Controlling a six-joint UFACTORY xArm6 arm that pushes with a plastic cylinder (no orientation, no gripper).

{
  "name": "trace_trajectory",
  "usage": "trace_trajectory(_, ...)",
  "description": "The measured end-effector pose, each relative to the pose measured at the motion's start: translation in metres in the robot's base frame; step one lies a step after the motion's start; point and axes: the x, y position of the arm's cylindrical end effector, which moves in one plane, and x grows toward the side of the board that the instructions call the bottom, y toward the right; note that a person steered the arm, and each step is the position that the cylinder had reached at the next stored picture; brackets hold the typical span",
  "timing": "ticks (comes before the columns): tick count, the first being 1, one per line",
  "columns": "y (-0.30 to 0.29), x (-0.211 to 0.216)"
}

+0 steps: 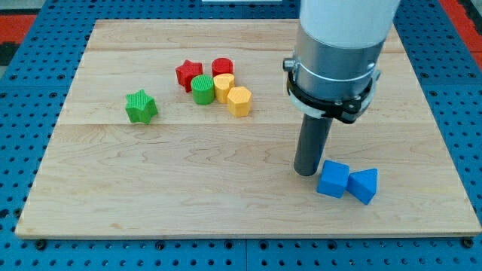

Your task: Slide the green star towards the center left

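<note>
The green star point(141, 107) sits at the wooden board's point(226, 203) left; my tip point(306, 172), a bare rod gripping nothing, beside the blue cube point(333, 179), should circle to the star's right and push leftward.

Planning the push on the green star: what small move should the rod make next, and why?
Probably travel toward the view's left and top, ending just right of the green star block. My tip now sits far off beside the blue cube, and the cluster with the green cylinder lies between.
</note>
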Motion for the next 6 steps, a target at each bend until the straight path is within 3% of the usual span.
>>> trace_trajectory(1, -0.002, -0.007)
trace_trajectory(4, -0.289, -0.079)
trace_trajectory(5, -0.299, -0.141)
trace_trajectory(6, -0.177, -0.131)
